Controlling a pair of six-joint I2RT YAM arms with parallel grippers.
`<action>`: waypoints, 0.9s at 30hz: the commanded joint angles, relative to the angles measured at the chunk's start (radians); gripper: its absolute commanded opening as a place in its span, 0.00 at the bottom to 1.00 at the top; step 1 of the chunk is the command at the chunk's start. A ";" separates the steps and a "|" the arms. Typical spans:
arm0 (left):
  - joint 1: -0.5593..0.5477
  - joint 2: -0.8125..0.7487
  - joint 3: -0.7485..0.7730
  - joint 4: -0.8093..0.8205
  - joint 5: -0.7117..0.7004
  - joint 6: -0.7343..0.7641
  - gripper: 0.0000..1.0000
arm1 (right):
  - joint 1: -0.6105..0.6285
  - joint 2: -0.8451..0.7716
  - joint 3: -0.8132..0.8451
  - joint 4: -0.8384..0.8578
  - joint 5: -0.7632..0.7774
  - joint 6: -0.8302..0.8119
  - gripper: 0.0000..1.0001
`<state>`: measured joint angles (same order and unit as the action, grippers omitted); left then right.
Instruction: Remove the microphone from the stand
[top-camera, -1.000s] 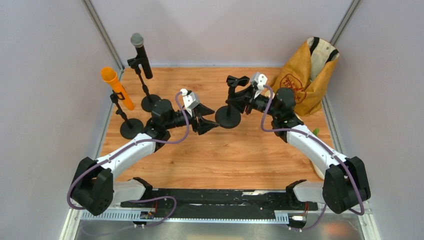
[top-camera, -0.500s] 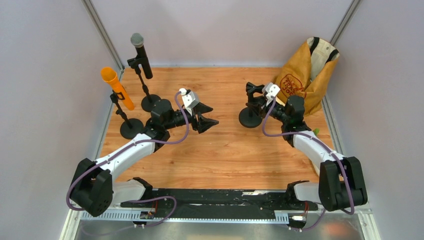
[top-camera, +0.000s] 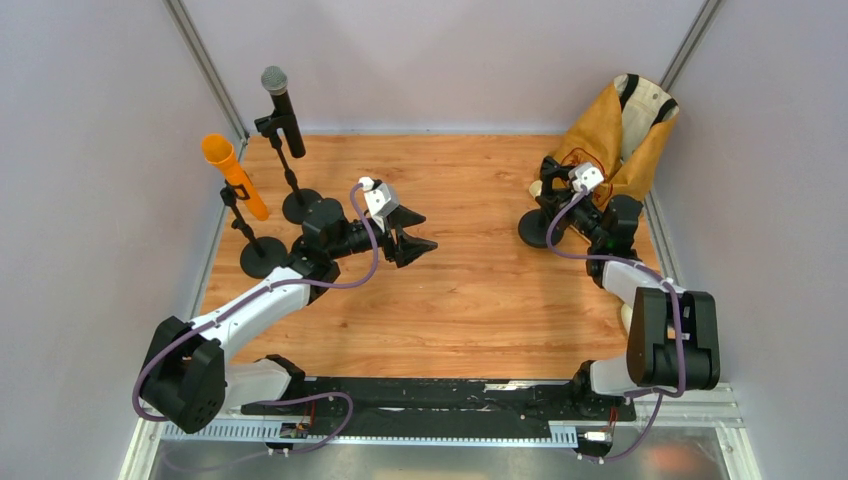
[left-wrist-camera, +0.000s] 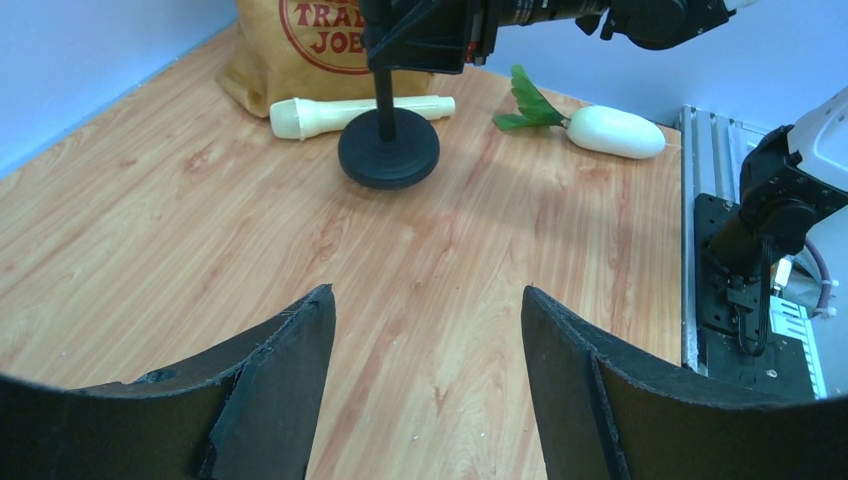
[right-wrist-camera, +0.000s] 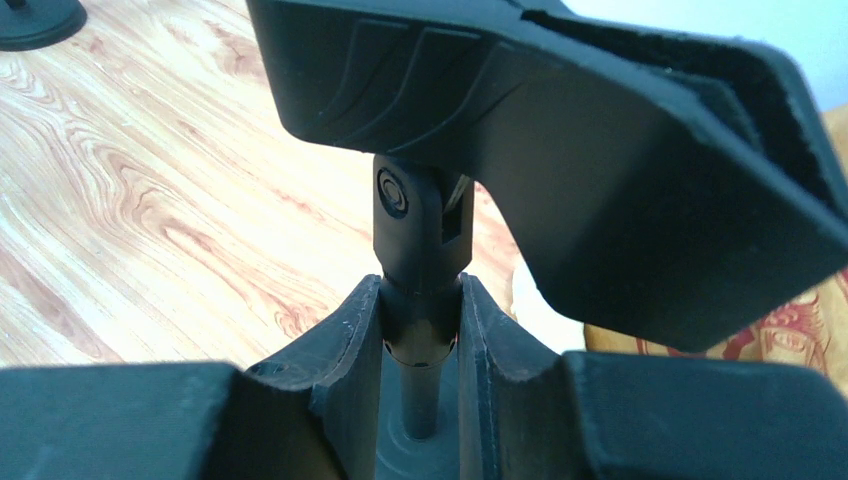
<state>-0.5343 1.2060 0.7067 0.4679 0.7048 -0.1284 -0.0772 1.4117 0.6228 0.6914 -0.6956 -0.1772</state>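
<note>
Clamping the stand (right-wrist-camera: 420, 215), right hand (right-wrist-camera: 420, 335) hangs near microphone (left-wrist-camera: 360, 112).

far-left corner: rear stand (top-camera: 291, 172) holding rear microphone (top-camera: 283, 108); front stand (top-camera: 247, 225) holding front microphone (top-camera: 233, 172) before it, nearer the left edge | right edge, far half: bare stand (left-wrist-camera: 388, 150), right gripper (right-wrist-camera: 421, 320) around its post | far-right corner: bag (top-camera: 615, 130), loose microphone (left-wrist-camera: 360, 112) lying between bag and bare stand | radish (left-wrist-camera: 615, 132) by right edge, nearer

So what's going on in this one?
The right gripper is clamped on the stem of an empty stand near the brown bag. A cream microphone lies on the table beside its base. The left gripper hangs open mid-table. An orange microphone and a black microphone sit in their own stands at the left.
</note>
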 joint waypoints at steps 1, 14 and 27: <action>0.000 -0.002 0.036 0.018 0.005 0.015 0.75 | -0.009 0.003 -0.006 0.153 -0.006 0.024 0.00; 0.000 -0.005 0.031 0.031 0.012 0.010 0.75 | -0.046 0.032 -0.038 0.161 -0.018 0.026 0.05; 0.000 -0.011 0.030 0.034 0.019 0.006 0.76 | -0.080 0.078 -0.045 0.116 -0.033 0.026 0.07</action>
<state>-0.5343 1.2060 0.7071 0.4686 0.7059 -0.1284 -0.1471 1.4807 0.5766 0.7456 -0.7002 -0.1543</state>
